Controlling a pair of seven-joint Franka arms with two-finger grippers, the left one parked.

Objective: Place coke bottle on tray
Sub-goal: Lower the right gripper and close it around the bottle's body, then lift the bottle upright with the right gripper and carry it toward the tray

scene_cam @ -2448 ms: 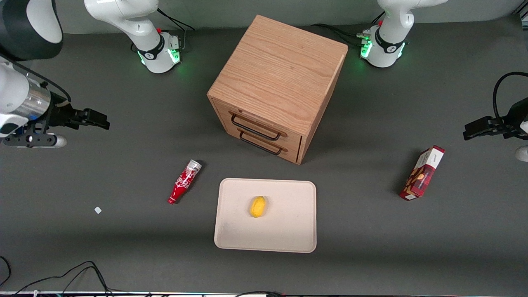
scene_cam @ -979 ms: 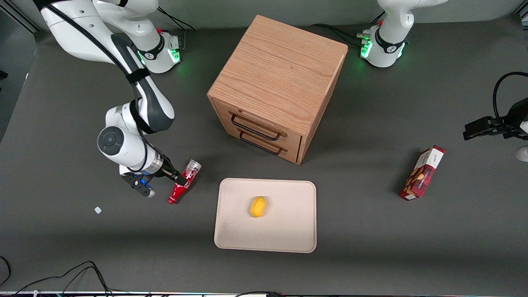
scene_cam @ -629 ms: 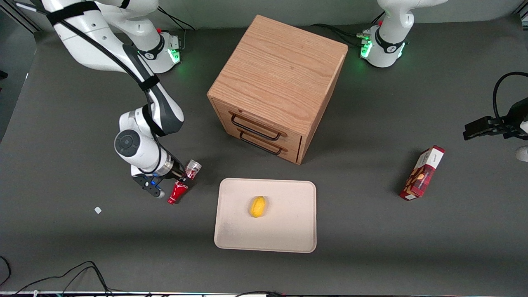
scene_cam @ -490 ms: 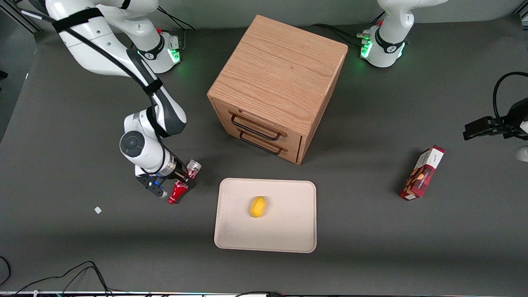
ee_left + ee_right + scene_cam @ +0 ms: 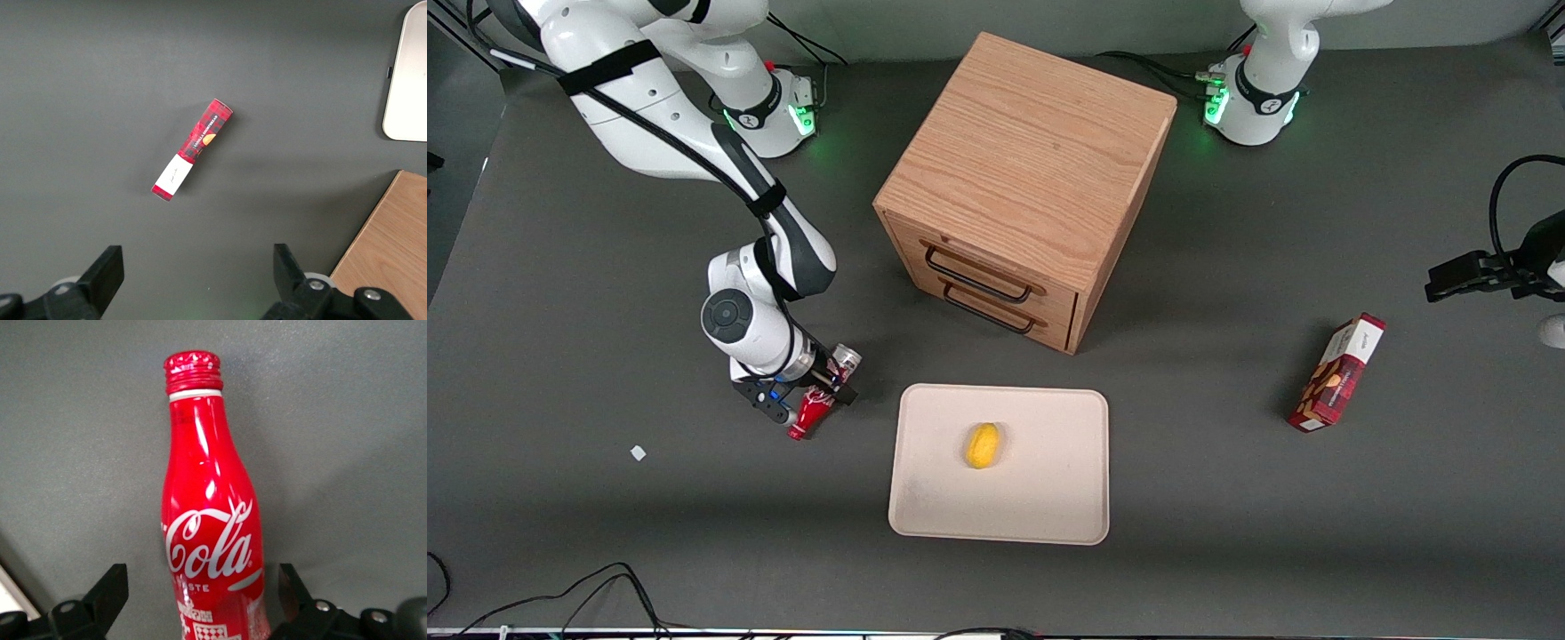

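Observation:
The coke bottle is red with white script and lies on its side on the dark table, beside the tray toward the working arm's end. Its silvery base points toward the cabinet. The cream-white tray lies flat, nearer the front camera than the cabinet. My gripper is down over the bottle's middle, open, with one finger on each side of it. In the right wrist view the bottle fills the space between the fingers, with a gap on both sides of the gripper.
A yellow fruit lies on the tray. A wooden two-drawer cabinet stands farther from the camera. A red snack box lies toward the parked arm's end and shows in the left wrist view. A small white scrap lies on the table.
The right arm has swung in from its end of the table and come down over the bottle, shifting a little toward the tray. The bottle has stayed where it was.

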